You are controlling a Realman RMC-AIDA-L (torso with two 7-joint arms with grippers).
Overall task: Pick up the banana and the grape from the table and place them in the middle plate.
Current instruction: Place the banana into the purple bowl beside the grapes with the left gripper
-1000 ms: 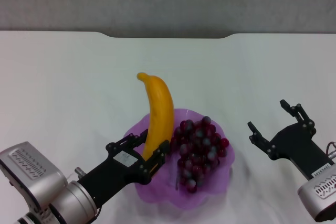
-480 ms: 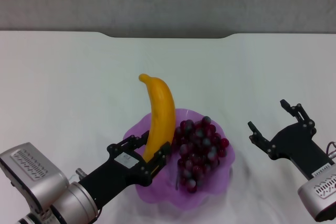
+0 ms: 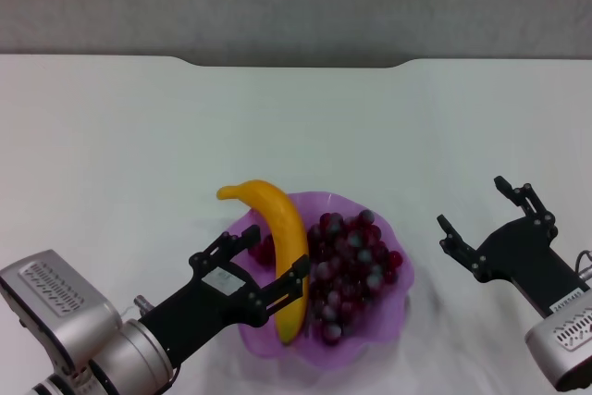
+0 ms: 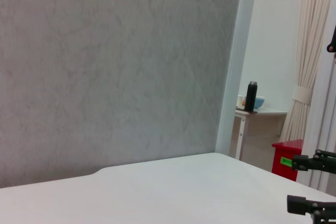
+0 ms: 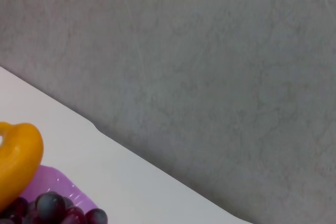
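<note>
The yellow banana [image 3: 276,217] lies slanted across the left half of the purple scalloped middle plate [image 3: 393,314], its far tip poking over the rim. The dark red grape [image 3: 353,258] bunch fills the plate's right half, touching the banana. My left gripper [image 3: 276,253] reaches in from the near left, open, with one finger left of the banana and the other over it. My right gripper [image 3: 472,202] is open and empty over the table [image 3: 139,136], to the right of the plate. The right wrist view catches the banana [image 5: 16,156], grape [image 5: 52,208] and plate [image 5: 60,179] edge.
The white table ends at a far edge with a shallow notch [image 3: 296,64] before a grey wall. In the left wrist view the other arm's black fingers [image 4: 312,162] show at the side, with a small table and a dark bottle [image 4: 251,96] far behind.
The banana stood nearly upright in my left gripper. It has dropped and tipped into the plate, and the left fingers have spread slightly. The right arm has not moved.
</note>
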